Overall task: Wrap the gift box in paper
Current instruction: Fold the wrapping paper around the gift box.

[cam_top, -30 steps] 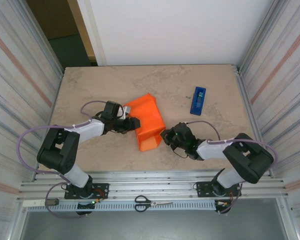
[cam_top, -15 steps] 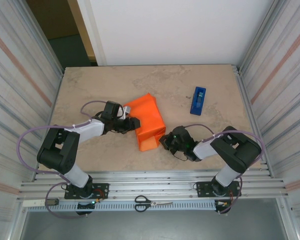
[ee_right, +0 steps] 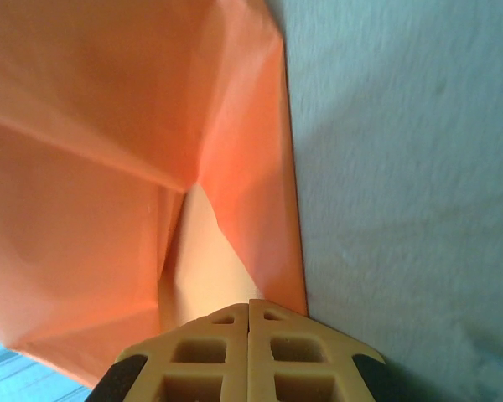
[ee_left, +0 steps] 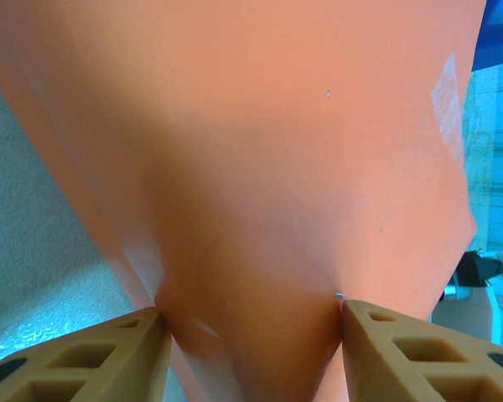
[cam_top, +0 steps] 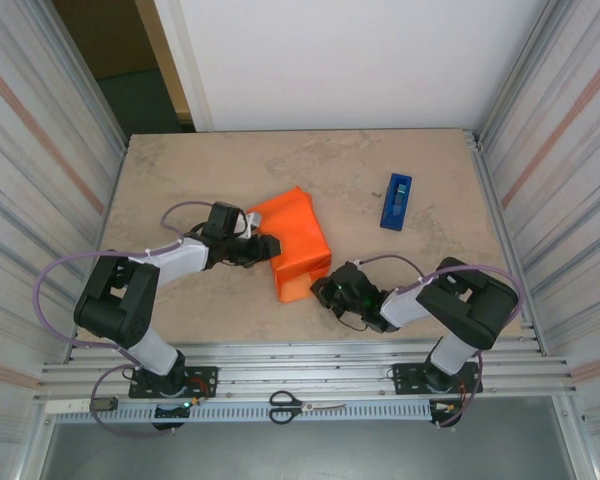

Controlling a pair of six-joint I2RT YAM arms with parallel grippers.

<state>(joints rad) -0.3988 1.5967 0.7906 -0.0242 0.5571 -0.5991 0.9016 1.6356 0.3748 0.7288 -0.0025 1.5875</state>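
The orange paper (cam_top: 298, 235) is folded into a raised bundle at the middle of the table, and the gift box is hidden under it. My left gripper (cam_top: 266, 248) holds the bundle's left side. In the left wrist view its tan fingers (ee_left: 134, 335) press the paper (ee_left: 260, 167) from both sides, with the left gripper (ee_left: 251, 316) about half open. My right gripper (cam_top: 320, 292) is shut and empty, low at the bundle's near right corner. In the right wrist view the right gripper (ee_right: 249, 306) touches the open folded end of the paper (ee_right: 101, 167).
A blue tape dispenser (cam_top: 396, 200) lies at the back right of the table. Scissors (cam_top: 302, 405) rest on the rail in front of the arm bases. Metal walls close both sides. Bare tabletop (ee_right: 402, 167) lies to the right of the paper.
My right gripper has slid left along the table to the near corner of the paper, its arm folding in. The left gripper and the paper have not moved.
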